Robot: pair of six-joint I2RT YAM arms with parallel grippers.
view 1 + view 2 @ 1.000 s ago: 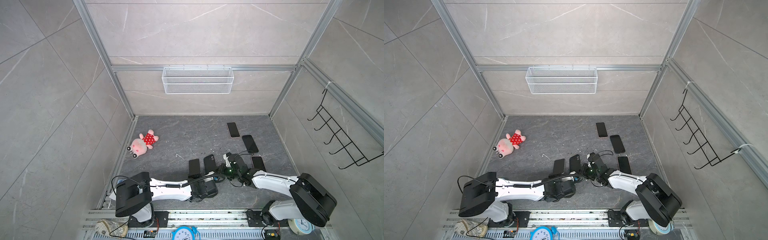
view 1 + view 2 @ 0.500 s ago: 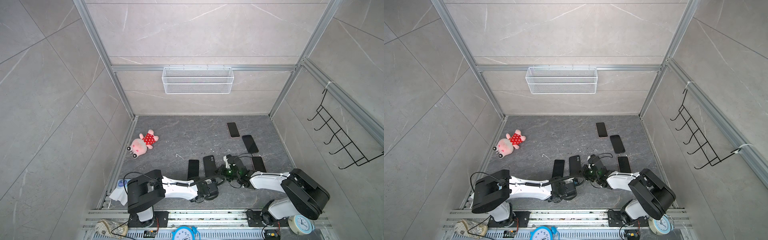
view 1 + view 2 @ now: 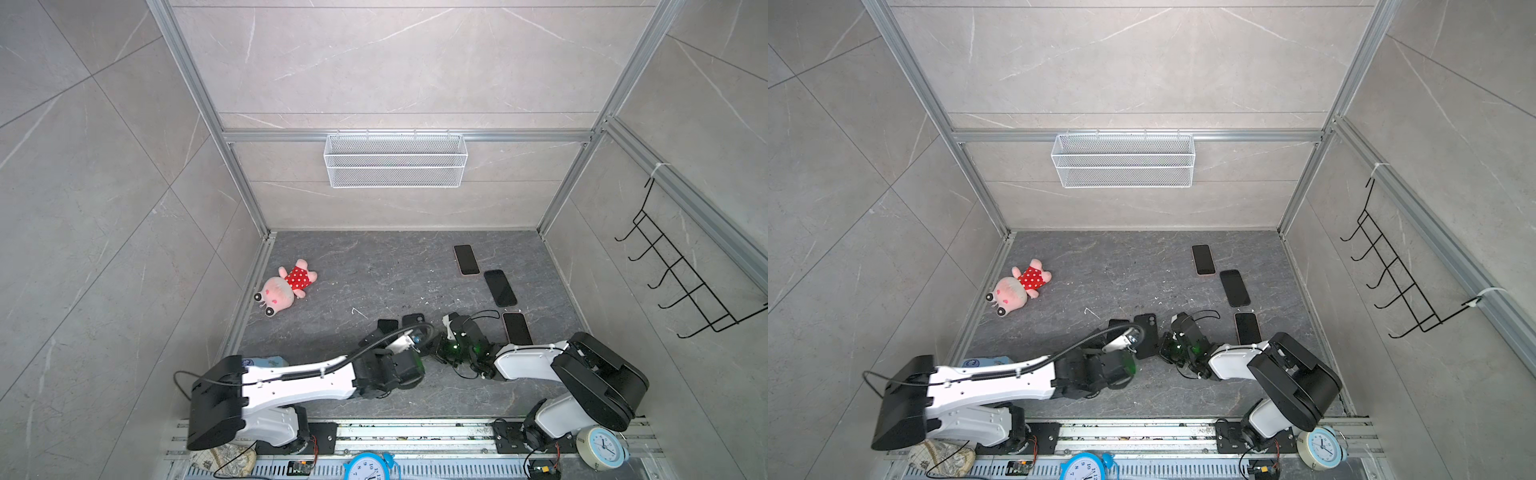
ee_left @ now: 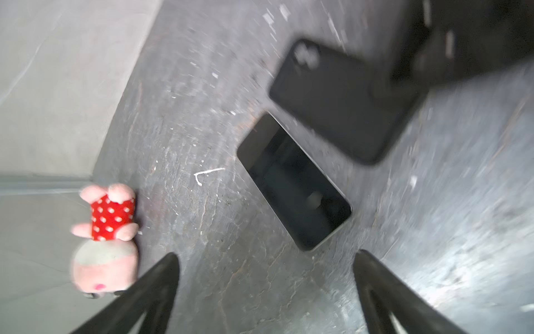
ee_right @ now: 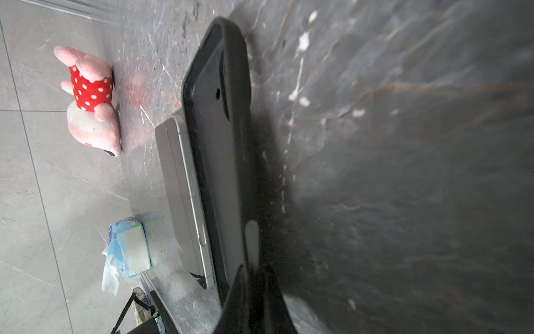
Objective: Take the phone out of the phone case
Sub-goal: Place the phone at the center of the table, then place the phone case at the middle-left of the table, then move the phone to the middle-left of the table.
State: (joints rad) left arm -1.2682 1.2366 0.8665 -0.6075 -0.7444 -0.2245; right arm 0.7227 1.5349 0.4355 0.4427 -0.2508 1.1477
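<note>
Black phone case [image 5: 219, 150] pinched in right jaws, phone [image 4: 293, 180] lying bare beside it on the surface [image 4: 202, 245] (left jaws wide apart, empty), so separation looks done.

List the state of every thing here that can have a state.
phone, out of the case, lying flat
phone case, empty, gripped at one end
left end effector, open, empty
right end effector, shut on phone case
plush toy, lying down
</note>
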